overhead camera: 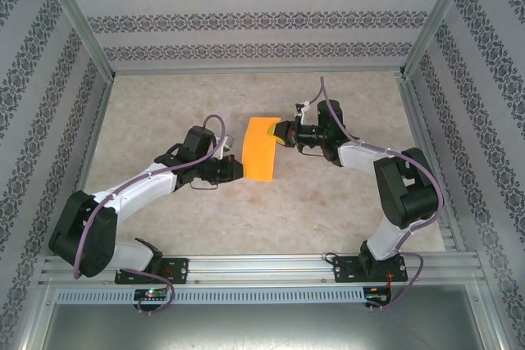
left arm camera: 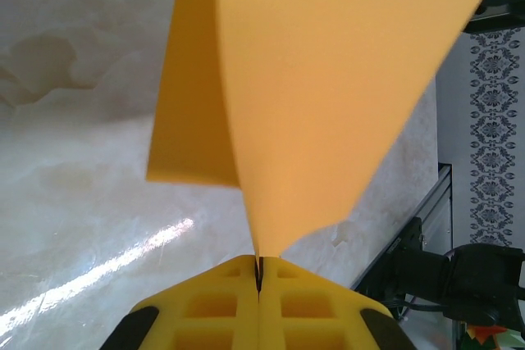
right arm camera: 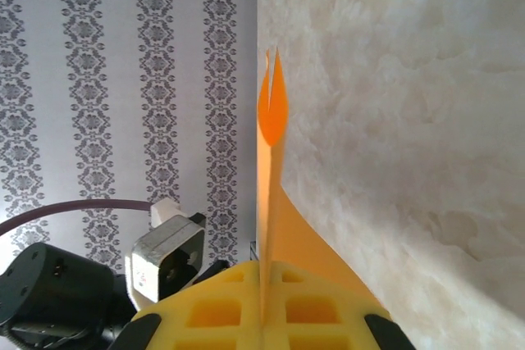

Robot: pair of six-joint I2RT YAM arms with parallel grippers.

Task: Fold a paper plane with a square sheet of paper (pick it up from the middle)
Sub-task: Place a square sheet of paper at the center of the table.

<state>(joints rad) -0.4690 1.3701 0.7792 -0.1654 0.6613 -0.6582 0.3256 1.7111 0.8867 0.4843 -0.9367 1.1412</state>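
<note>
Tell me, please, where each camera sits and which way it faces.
Top external: above and behind the arms, looking down at the table; both arms show.
Left wrist: on the left arm, looking along the left gripper, shut on the square sheet of paper.
Right wrist: on the right arm, looking along the right gripper, shut on the sheet's opposite edge.
Shared: all views show the sheet.
</note>
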